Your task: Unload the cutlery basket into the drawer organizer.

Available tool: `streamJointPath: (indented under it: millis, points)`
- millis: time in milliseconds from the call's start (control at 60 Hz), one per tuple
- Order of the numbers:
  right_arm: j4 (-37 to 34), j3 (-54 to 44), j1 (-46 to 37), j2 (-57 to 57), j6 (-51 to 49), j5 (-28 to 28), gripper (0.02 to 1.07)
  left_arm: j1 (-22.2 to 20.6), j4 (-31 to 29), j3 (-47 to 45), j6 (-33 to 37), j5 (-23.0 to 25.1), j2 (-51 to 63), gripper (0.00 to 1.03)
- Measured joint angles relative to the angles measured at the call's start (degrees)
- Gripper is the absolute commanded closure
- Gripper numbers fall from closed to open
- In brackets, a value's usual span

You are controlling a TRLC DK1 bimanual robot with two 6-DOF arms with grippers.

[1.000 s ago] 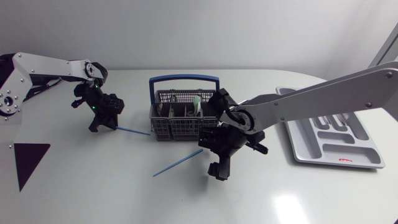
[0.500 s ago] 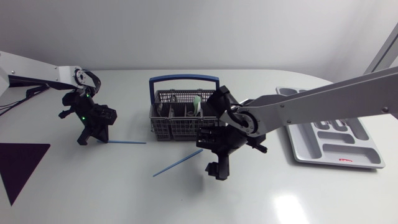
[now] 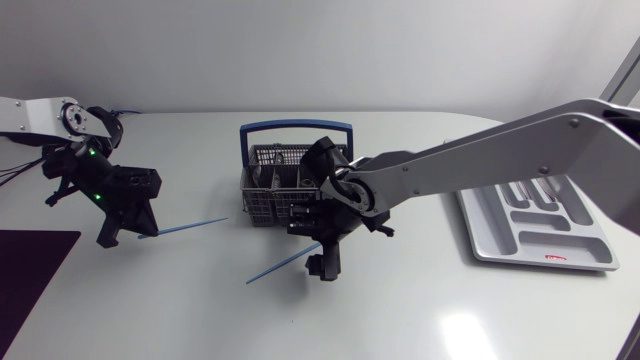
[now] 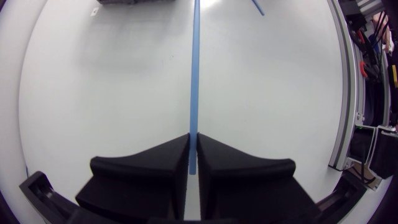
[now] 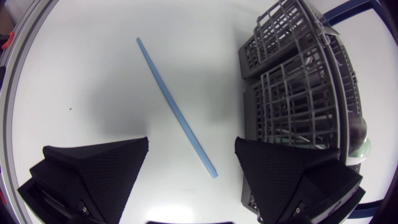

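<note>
Left pincer (image 4: 193, 142) clamps a blue stick (image 4: 194, 74), far end cropped; right pincer (image 5: 191, 143) gapes.

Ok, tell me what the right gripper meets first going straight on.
Probably the blue stick, lying in line between the open fingers of the right gripper; the basket stands beside that line. Depth is unclear.

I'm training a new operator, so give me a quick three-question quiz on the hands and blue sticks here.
1. True or false: the left hand is shut on a blue stick.
2. The right hand is: A open, B shut on a stick, C out of view?
3. Fill in: the second blue stick lies on the ___ beside the cutlery basket.
Key: 1 true; 2 A; 3 table.
</note>
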Motion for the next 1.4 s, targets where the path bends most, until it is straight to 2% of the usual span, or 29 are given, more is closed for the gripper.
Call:
streamJointPath:
  millis: [200, 450, 800, 1083, 1400]
  points:
    - [-0.1, 3.5, 0.6, 4.5, -0.4, 0.2, 0.07, 2.7, -3.0, -3.0, -1.5, 3.0, -6.9, 1.0]
    - [-3.1, 6.3, 1.3, 6.2, -0.4, 0.9, 0.07, 5.6, -3.6, -8.1, -1.6, 4.1, -12.7, 1.0]
    - [-8.2, 6.6, 2.3, 6.3, 0.0, 1.0, 0.3, 6.4, -5.6, -10.2, -1.6, 5.5, -18.3, 1.0]
    - [-7.0, 2.3, 3.1, 3.7, 0.4, 1.0, 0.3, 7.1, -5.8, -12.0, -1.6, 6.2, -20.1, 1.0]
    - [-4.1, 2.0, 2.2, 3.8, 5.2, -0.8, 0.3, 8.5, -6.0, -14.3, -1.5, 10.3, -23.2, 1.0]
